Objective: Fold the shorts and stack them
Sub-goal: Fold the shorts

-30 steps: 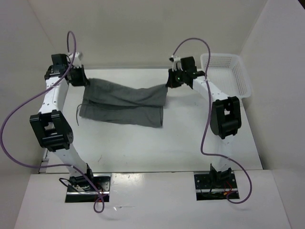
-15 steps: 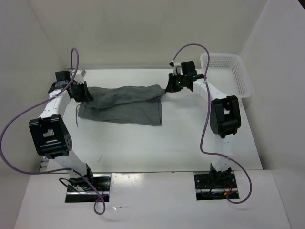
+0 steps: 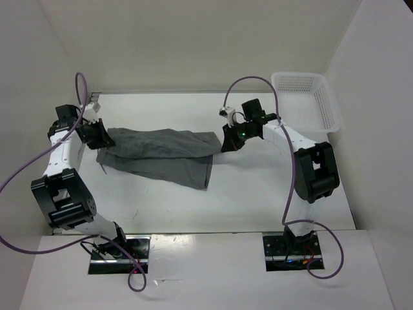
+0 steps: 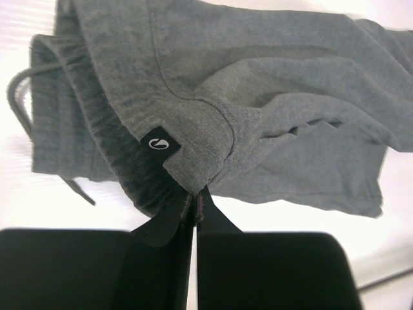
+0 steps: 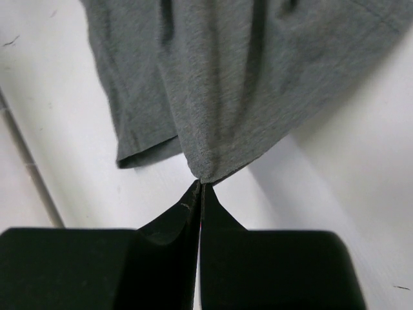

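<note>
The grey shorts (image 3: 158,152) lie stretched across the left half of the white table, one layer folded over another. My left gripper (image 3: 103,137) is shut on the waistband end at the left; the left wrist view shows its jaws (image 4: 195,197) pinching the fabric (image 4: 258,116) near a small black label. My right gripper (image 3: 226,143) is shut on the leg-hem end at the right; the right wrist view shows its jaws (image 5: 200,184) pinching a corner of the grey cloth (image 5: 226,84). The upper layer hangs taut between both grippers.
A white mesh basket (image 3: 308,98) stands at the back right corner of the table. Purple cables loop above both arms. A drawstring (image 4: 26,97) trails from the waistband at the left.
Both grippers have moved toward the near side and lower, carrying the upper layer of the shorts over the lower layer. The whole garment has shifted nearer and slightly left.
</note>
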Tool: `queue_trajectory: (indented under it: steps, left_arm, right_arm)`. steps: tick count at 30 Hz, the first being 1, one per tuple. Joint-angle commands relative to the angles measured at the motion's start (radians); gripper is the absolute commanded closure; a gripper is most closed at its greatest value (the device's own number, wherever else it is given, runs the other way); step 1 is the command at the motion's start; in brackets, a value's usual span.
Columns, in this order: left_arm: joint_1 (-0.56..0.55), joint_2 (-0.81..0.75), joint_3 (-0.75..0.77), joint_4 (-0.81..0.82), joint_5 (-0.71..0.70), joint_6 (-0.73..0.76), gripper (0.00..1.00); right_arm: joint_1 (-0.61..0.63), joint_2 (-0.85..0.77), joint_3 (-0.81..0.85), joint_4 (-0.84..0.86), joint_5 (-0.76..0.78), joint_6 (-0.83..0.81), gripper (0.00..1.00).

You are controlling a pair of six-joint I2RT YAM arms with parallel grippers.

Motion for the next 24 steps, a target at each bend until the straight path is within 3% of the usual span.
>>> queue_trajectory:
  steps: [1,10,13,14,16,17,18,19,24]
  left_arm:
    - [0.003,-0.009,0.066,-0.099,0.067,0.004,0.95]
    - [0.014,-0.055,-0.153,0.032,-0.215,0.004,0.93]
    - [0.014,-0.026,-0.178,0.046,-0.282,0.004,0.83]
    - [0.014,-0.015,-0.178,0.046,-0.305,0.004,0.79]
    - [0.014,-0.015,-0.178,0.046,-0.315,0.004,0.72]
    - [0.014,-0.026,-0.178,0.046,-0.315,0.004,0.67]
    - [0.023,-0.041,-0.153,0.019,-0.315,0.004,0.60]
    - [0.023,-0.041,-0.144,0.002,-0.304,0.004,0.44]
    - [0.060,-0.123,-0.026,-0.123,-0.142,0.004,0.11]
  right_arm:
    - [0.008,-0.078,0.022,-0.088,-0.124,-0.078,1.00]
    - [0.227,-0.192,-0.185,-0.089,-0.183,-0.089,1.00]
    - [0.296,-0.201,-0.248,-0.079,-0.131,-0.089,0.90]
    - [0.296,-0.201,-0.268,-0.090,-0.108,-0.100,0.74]
    - [0.296,-0.201,-0.278,-0.107,-0.026,-0.129,0.61]
    - [0.296,-0.201,-0.287,-0.131,-0.005,-0.150,0.47]
    - [0.296,-0.201,-0.287,-0.131,0.046,-0.176,0.42]
    - [0.287,-0.201,-0.276,-0.144,0.046,-0.195,0.39]
    - [0.128,-0.166,-0.111,-0.144,-0.057,-0.134,0.25]
